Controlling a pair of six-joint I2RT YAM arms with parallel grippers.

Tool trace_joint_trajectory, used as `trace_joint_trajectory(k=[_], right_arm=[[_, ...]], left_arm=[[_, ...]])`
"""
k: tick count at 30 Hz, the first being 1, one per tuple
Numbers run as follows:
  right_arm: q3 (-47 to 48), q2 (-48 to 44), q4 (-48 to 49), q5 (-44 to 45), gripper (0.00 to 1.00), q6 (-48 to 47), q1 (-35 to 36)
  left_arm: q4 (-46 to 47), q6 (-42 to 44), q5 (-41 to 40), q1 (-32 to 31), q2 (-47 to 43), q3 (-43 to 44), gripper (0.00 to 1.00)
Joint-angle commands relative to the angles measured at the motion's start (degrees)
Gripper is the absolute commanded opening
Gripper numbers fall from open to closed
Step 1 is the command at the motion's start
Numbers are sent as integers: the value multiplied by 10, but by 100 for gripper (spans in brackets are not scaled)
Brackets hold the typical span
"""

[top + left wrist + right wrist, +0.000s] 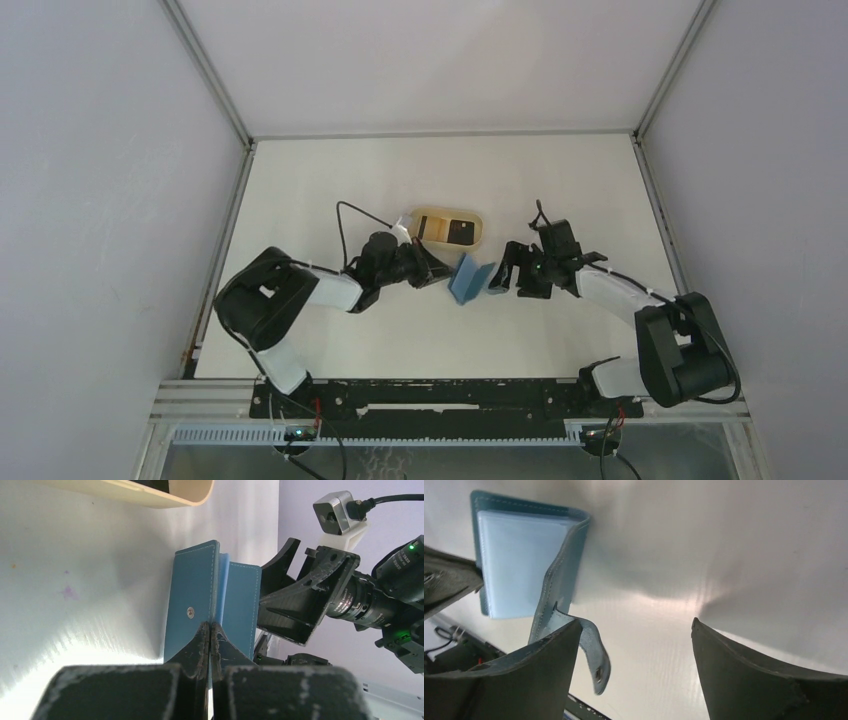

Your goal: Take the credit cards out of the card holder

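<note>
From above, the teal card holder [470, 280] stands on edge on the worktop [330, 190], part open like a book. It sits between my two arms, just in front of the beige oval tray [481, 222]. The left fingers [440, 272] reach it from one side and the right fingers [503, 272] sit just beside the other cover.

On the left wrist camera, the left fingers are pinched fully shut on the holder's near edge, with the two covers rising away from them.

On the right wrist camera, the right fingers are spread wide and hold nothing. The pale blue sleeves face them, off to one side rather than between them. The snap tab [594, 652] hangs by one finger (touching or not, I can't tell). I can't make out any credit cards in the sleeves from this angle. My judgement: the right arm should do the pulling, once it shifts across toward the sleeves.
</note>
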Motion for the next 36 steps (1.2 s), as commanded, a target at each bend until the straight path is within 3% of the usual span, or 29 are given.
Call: trace_joint_trajectory(k=[1, 7, 14, 18, 26, 36], right_arm=[[-23, -29, 75, -94, 92, 17, 0], [-84, -63, 208, -148, 97, 102, 1], [-106, -170, 220, -71, 100, 118, 34], [-85, -127, 215, -62, 100, 124, 55], [-62, -71, 186, -7, 99, 135, 95], [-62, -36, 157, 26, 86, 138, 93]], left_arm=[[-26, 28, -35, -6, -51, -14, 0], [-65, 36, -75, -6, -77, -27, 0], [-233, 117, -168, -16, -144, 2, 0], [-280, 137, -190, -21, -165, 22, 0], [-289, 135, -200, -23, -171, 13, 0], [-313, 140, -217, -23, -183, 6, 0]])
